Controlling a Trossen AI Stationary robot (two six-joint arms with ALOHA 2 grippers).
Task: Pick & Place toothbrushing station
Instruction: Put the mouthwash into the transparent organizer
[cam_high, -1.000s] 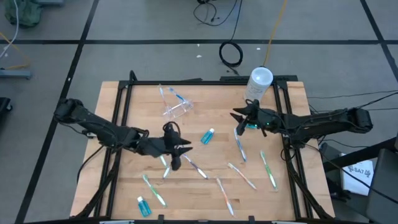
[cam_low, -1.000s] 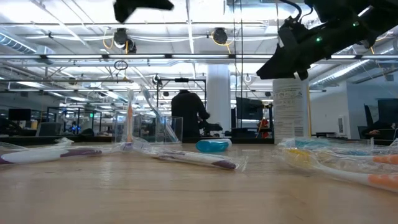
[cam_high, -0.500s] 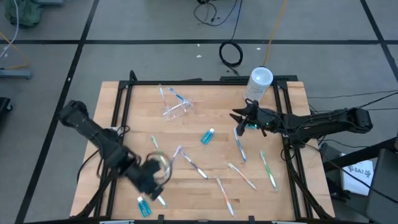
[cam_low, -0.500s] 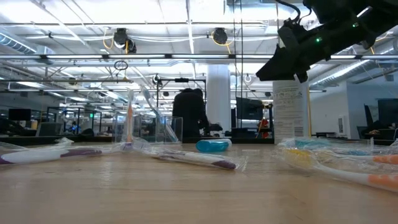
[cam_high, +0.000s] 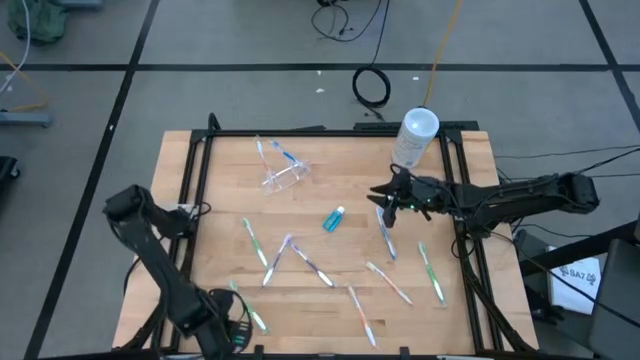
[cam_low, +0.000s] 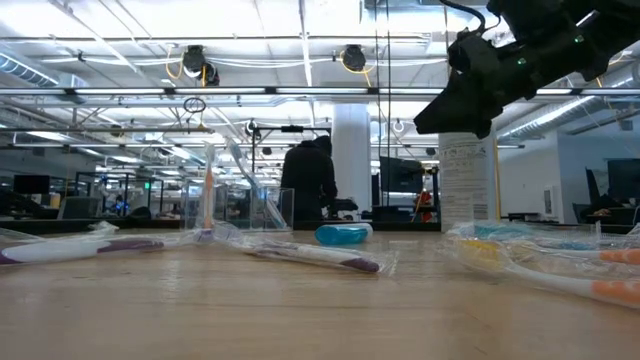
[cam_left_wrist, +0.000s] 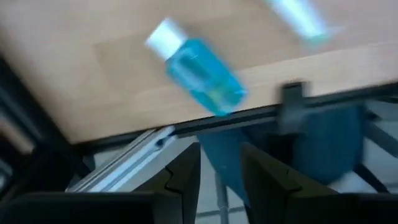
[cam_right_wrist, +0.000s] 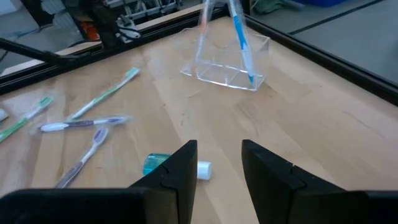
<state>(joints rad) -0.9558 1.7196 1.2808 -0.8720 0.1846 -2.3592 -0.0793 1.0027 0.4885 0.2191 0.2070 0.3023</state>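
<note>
Landmark: the clear holder (cam_high: 283, 172) stands on the wooden table (cam_high: 220, 200), with toothbrushes upright in it, blue and orange handles showing in the right wrist view (cam_right_wrist: 239, 28).
Right gripper: the right gripper (cam_high: 383, 197) hovers off to the holder's right, above the table, near the white canister (cam_high: 415, 137); jaws part-way apart, nothing between them.
Left gripper: the left gripper (cam_high: 225, 335) is down at the table's front edge, far from the holder on the near-left side; jaws part-way apart and empty.
Edge tube: a teal tube (cam_left_wrist: 199, 71) with white cap lies on the wood by the front rail, just ahead of the left fingers (cam_left_wrist: 180, 177).
Middle tube: another teal tube (cam_high: 334, 219) lies between the holder and the right gripper.
Loose brushes: toothbrushes (cam_high: 388, 283) lie scattered flat in front of the holder, toward the near-right.
Background: a person (cam_low: 308, 185) stands beyond the table.
</note>
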